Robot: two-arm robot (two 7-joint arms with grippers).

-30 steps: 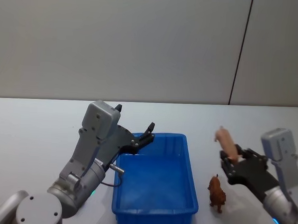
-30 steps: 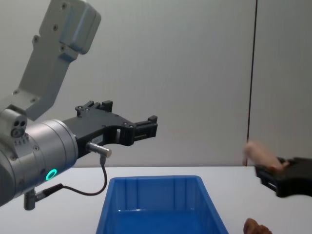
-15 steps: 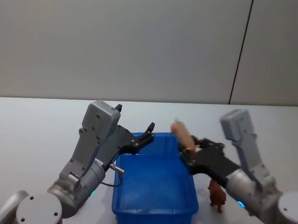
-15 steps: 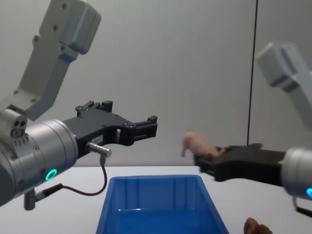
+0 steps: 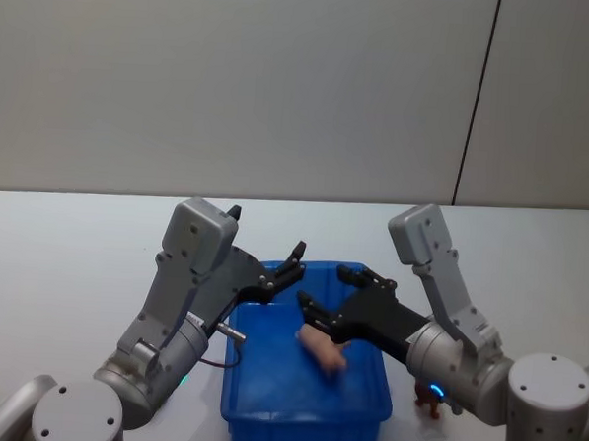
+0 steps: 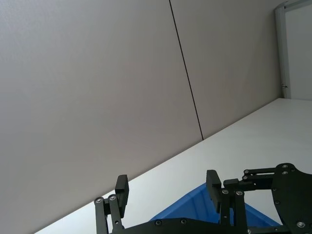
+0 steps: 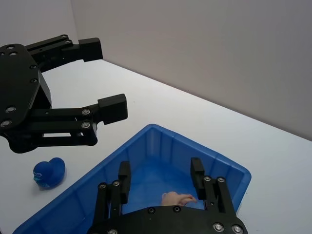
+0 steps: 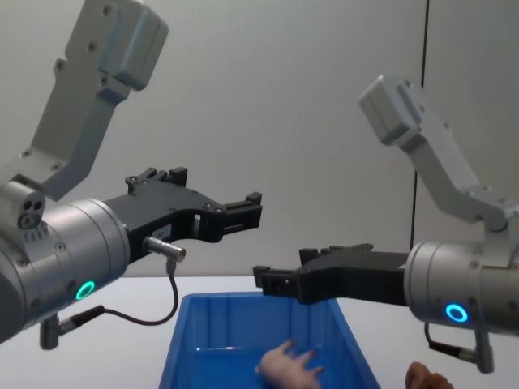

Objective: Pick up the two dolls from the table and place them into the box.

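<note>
Pink, the pig-like doll (image 5: 322,348) is down inside the box (image 5: 303,430), on its side near the middle of the floor, touching neither gripper. Above it we see the right gripper (image 5: 322,289) over the far half of the box, fingers spread wide with nothing between them; the right wrist view shows the doll (image 7: 178,198) below the gap between them. The left gripper (image 5: 294,260) hangs over the box's far left corner, fingers likewise parted and empty, and looks idle to us.

We judge the first doll's placing as good as done, so roughly half the task is behind us. The brown doll (image 5: 430,398) stands on the table (image 5: 75,258) just beside the box's near right corner, partly hidden by the right arm; the chest view catches the top of it (image 8: 426,375) low at the edge.

We reckon the right arm is the nearer one for it. The next move calls for lifting clear of the right wall, swinging back over the brown doll, lowering with fingers apart, and closing across its narrow body without knocking it over.
</note>
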